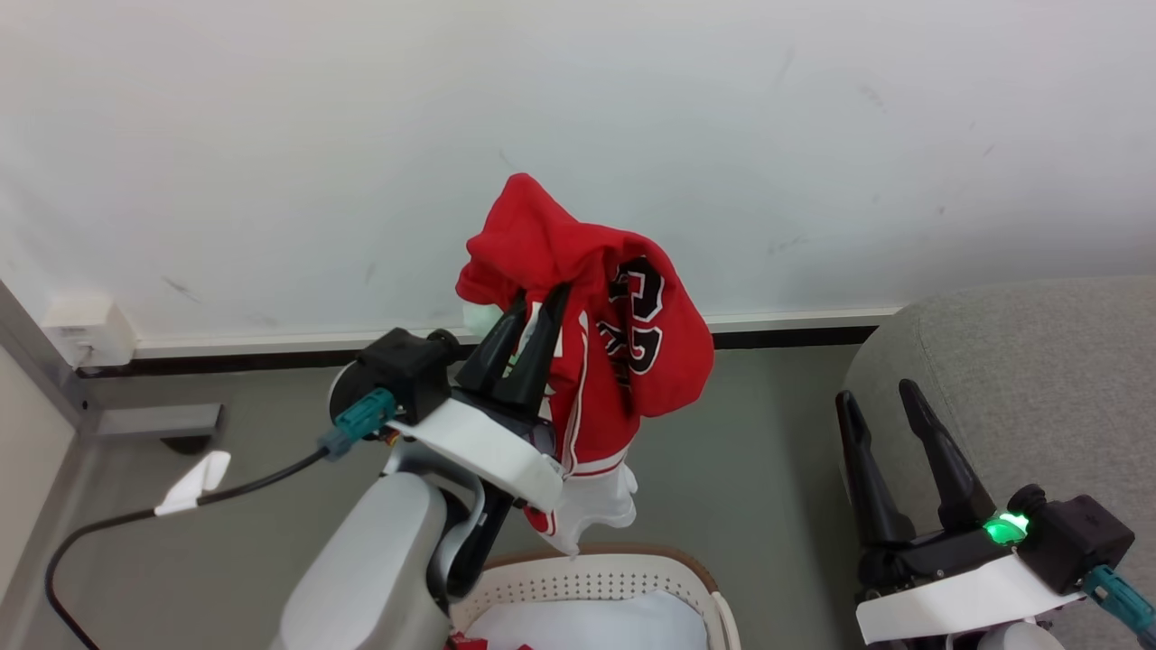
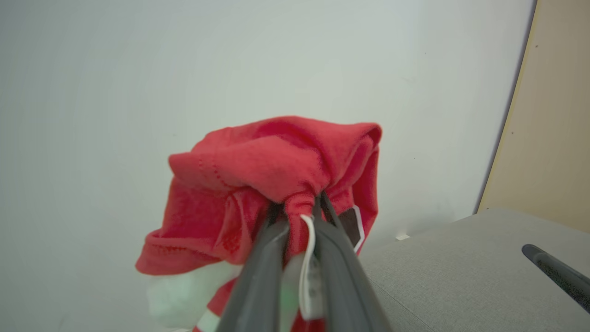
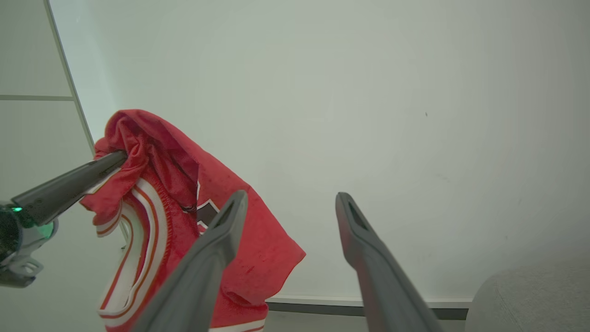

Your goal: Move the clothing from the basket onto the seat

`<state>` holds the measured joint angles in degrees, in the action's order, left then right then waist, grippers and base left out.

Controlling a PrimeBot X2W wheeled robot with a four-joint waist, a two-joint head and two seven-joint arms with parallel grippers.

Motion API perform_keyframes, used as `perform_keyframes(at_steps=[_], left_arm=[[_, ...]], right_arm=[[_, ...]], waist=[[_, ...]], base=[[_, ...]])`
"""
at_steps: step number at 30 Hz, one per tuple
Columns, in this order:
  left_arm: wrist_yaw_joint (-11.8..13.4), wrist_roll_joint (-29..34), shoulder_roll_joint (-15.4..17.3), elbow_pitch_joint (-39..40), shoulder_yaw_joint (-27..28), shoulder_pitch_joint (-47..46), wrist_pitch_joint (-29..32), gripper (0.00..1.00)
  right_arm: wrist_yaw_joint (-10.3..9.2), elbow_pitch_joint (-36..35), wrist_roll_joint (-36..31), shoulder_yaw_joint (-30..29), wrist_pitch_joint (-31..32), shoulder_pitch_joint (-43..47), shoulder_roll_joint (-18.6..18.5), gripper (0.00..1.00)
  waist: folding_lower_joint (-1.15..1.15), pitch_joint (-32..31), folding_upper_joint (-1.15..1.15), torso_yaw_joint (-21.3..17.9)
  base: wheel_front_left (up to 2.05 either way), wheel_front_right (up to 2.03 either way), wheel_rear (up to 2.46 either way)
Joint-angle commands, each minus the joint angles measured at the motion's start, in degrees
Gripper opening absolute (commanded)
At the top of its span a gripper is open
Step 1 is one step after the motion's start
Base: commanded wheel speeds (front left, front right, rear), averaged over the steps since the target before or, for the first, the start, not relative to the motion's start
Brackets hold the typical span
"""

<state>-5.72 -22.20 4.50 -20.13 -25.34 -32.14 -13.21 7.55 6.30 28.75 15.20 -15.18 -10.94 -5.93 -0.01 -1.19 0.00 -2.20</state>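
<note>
Wall (image 1: pixel 578 108): plain white with faint scuffs, filling the upper half of the head view; a pale skirting strip with a dark line under it runs along its foot
Floor (image 1: pixel 741 451): smooth grey-green, between the wall and the robot
Seat (image 1: pixel 1039 361): light grey woven upholstery with a rounded edge, at the robot's right, well apart from the hanging garment
Basket (image 1: pixel 632 578): cream perforated wall and brown rim, at the bottom of the head view beside the left forearm; white fabric (image 1: pixel 587 623) lies inside, with a scrap of red at the very bottom edge
Clothing (image 1: pixel 587 298): one bright red garment with dark figures edged in white and red-and-white stripe trim; held up in the air in front of the wall, above the basket; it drapes over and beside the fingers, and its lowest white tip hangs close to the basket's far rim; whether it touches cannot be told
Left gripper (image 1: pixel 544 291): raised, fingers pointing up, pinched nearly together on a bunched fold of the red cloth
Right gripper (image 1: pixel 876 392): low at the right, in front of the seat's edge; fingers spread wide apart, nothing between them
Cable (image 1: pixel 181 506): black, with a white tag, trailing from the left wrist
</note>
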Motion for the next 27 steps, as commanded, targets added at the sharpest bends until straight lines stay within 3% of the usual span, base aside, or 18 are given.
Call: perform_keyframes(at_steps=[1,15,27], left_arm=[[0.3,-0.1,0.4,0.8,0.0,0.9,0.0,0.00],[1.4,-0.9,-0.4,3.6,-2.7,3.0,0.8,0.00],[0.6,-2.8,-1.4,4.8,-11.8,5.3,0.7,0.00]], right_arm=[[-0.12,0.3,0.3,0.3,0.1,0.6,-0.6,1.00],[-0.12,3.3,0.0,11.1,0.1,-3.6,-3.2,1.00],[-0.12,14.2,1.4,19.2,0.1,-9.2,-2.6,1.00]], waist=[[0.01,0.0,0.00,0.1],[0.01,1.0,0.00,2.2],[0.01,0.8,0.00,9.3]], base=[[0.00,0.00,0.00],[0.00,0.00,0.00],[0.00,0.00,0.00]])
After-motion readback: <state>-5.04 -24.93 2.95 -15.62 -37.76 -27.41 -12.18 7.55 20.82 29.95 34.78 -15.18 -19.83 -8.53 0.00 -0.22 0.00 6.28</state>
